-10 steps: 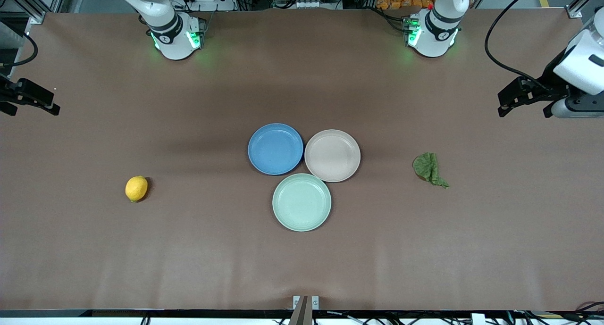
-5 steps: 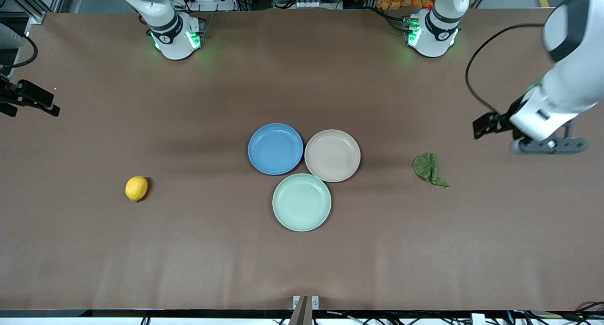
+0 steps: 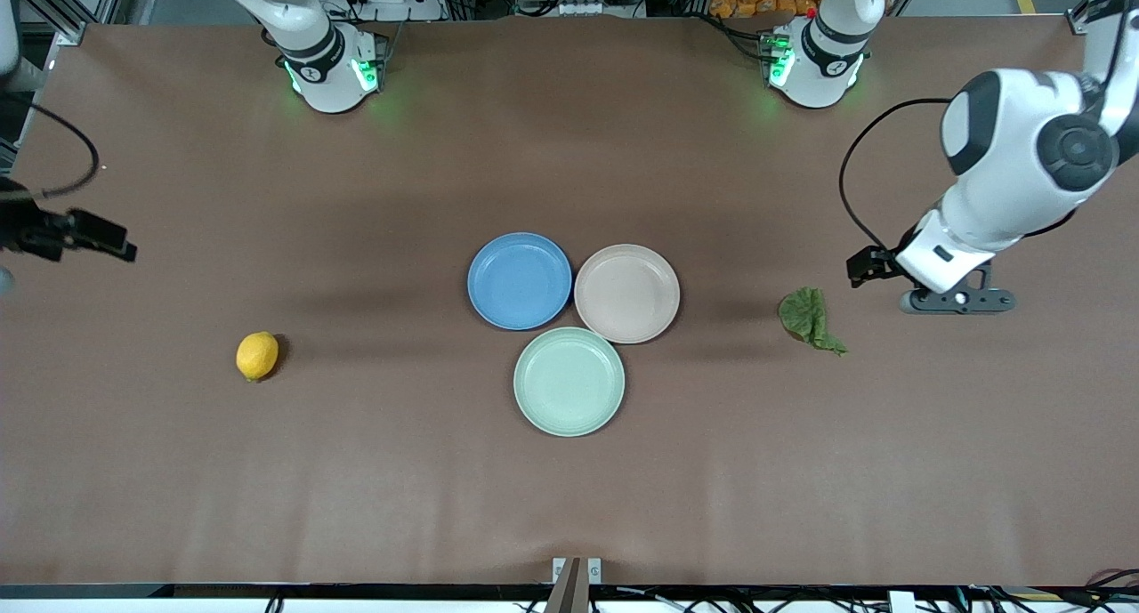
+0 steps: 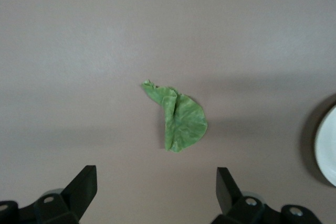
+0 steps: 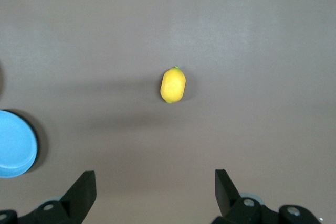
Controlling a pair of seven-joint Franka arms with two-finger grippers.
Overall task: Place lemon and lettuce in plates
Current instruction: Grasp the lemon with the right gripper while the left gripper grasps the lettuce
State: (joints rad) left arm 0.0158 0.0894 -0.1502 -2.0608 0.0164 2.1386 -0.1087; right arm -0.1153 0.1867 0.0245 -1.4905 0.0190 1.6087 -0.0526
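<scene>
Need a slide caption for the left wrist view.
Open left pincer above the lettuce lying on the brown table.

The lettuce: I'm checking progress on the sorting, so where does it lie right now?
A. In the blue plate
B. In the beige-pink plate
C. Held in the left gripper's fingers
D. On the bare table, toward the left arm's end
D: the lettuce lies on the brown table, apart from the beige-pink plate, with the open left gripper above it.

Yellow lemon (image 3: 257, 356), green lettuce (image 3: 809, 318), plates (image 3: 520, 280) empty
</scene>
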